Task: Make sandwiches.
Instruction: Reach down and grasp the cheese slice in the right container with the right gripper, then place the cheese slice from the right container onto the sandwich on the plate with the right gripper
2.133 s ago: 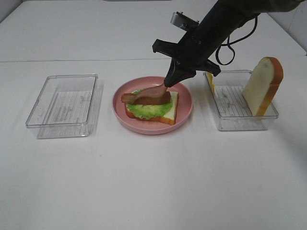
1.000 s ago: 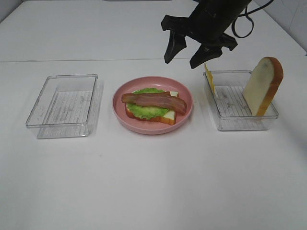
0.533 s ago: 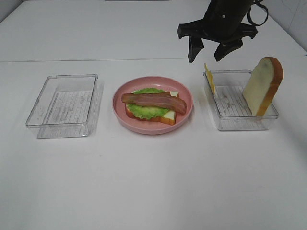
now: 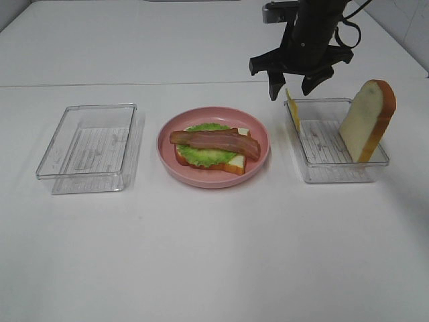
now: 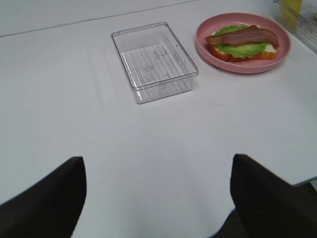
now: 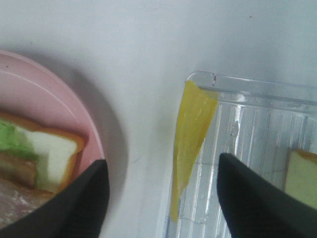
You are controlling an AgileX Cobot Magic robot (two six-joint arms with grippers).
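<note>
Assembly of the sandwich point(image 4: 213, 151) stood about halfway, by my judgement: on the pink plate point(image 4: 167, 157) lay one bread slice point(image 4: 236, 163) with lettuce point(image 4: 201, 155) on it and bacon point(image 4: 214, 140) laid across the lettuce. What was left stood in the right tray point(image 4: 335, 173). The yellow cheese slice point(image 4: 293, 111) stood on edge at the end nearest the plate, seemingly against the inside of the wall, though the clear plastic made that hard to settle. The second bread slice point(image 4: 366, 119) leaned upright at the far end. The right pincer point(image 4: 291, 88) hung just above the cheese, jaws spread wide to either side of it and holding nothing. The left pincer point(image 5: 158, 196) hung high over the table point(image 4: 214, 255), likewise spread and holding nothing, well apart from the left tray point(image 4: 87, 144).
</note>
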